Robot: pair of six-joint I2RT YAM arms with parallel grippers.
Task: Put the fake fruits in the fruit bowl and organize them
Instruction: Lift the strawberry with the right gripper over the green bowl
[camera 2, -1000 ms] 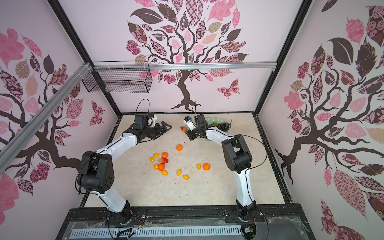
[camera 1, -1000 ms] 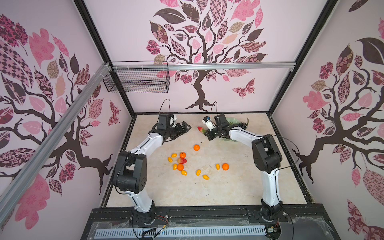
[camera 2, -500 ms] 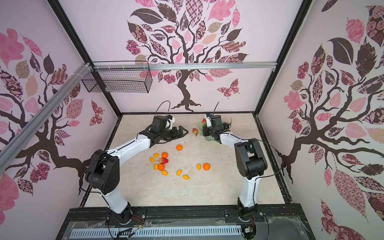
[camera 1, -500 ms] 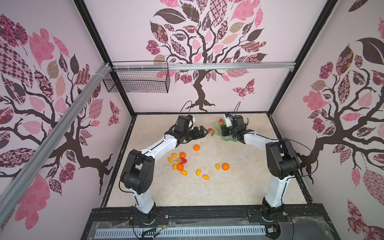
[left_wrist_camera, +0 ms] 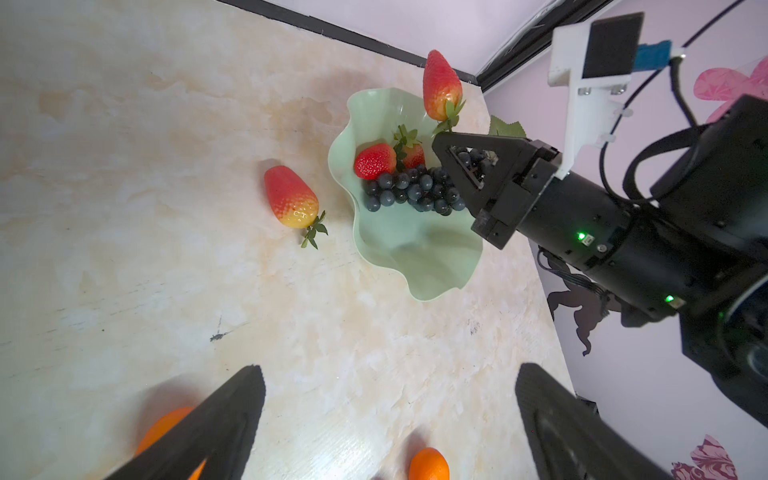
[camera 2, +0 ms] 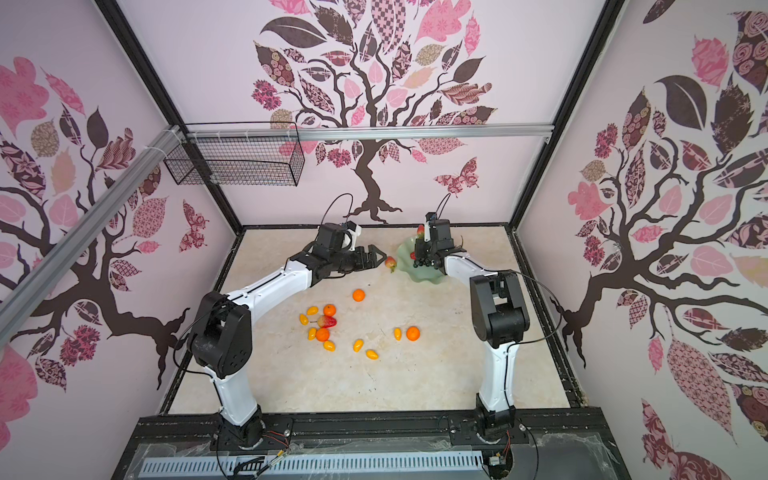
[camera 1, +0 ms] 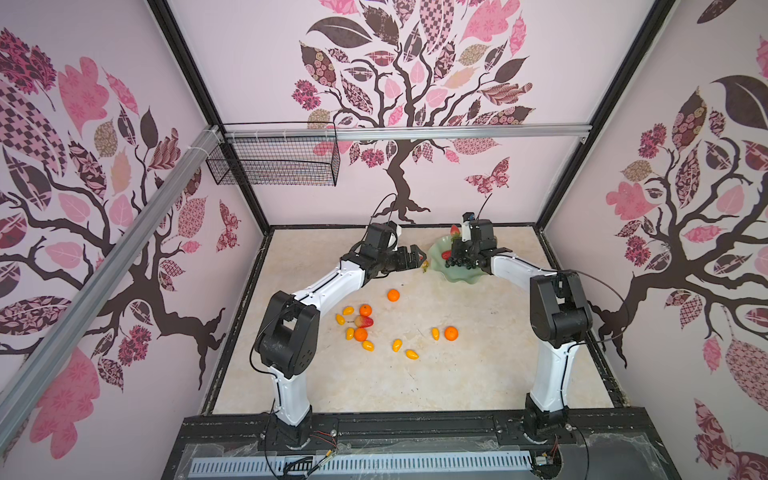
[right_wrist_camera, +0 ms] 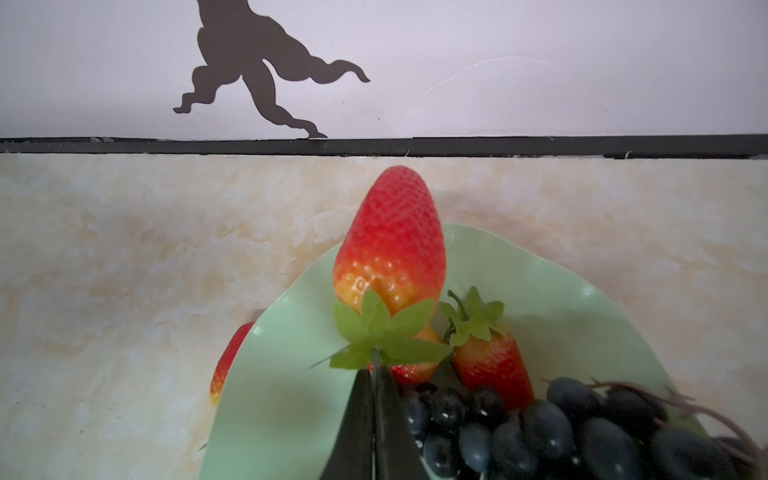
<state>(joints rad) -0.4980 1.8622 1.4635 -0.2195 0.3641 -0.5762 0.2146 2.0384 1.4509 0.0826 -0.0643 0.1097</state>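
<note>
my left fingers point(camera 1: 415, 253) hang spread wide and empty over the marbled beige desk point(camera 1: 457, 374). the loose plastic fruit is scattered near my arm: round orange tangerines point(camera 1: 365, 309), small oval yellow kumquats point(camera 1: 348, 310) and one red-and-yellow pear point(camera 1: 365, 321). ahead of those fingers a long red-and-yellow plastic strawberry with a green top point(left_wrist_camera: 291, 197) lies on the desk, just beside the pale green wavy-rimmed fruit bowl point(left_wrist_camera: 415, 257) but outside it. in the bowl sit two smaller red strawberries point(left_wrist_camera: 374, 161) and a dark blue-black plastic grape bunch point(left_wrist_camera: 415, 193).

my right fingers point(right_wrist_camera: 375, 386) are pressed together, pinching the leafy green top of a tall red strawberry point(right_wrist_camera: 390, 241) whose tip points away past the bowl's far rim. i judge this the placing step. next i must bring that berry down over a free patch of the bowl and let go.

hard to tell: whether the held berry hangs over the rim or beyond it. the grape bunch's leaf is mostly hidden behind my right fingers, and my left arm nearly hides the desk strawberry in a top view.
</note>
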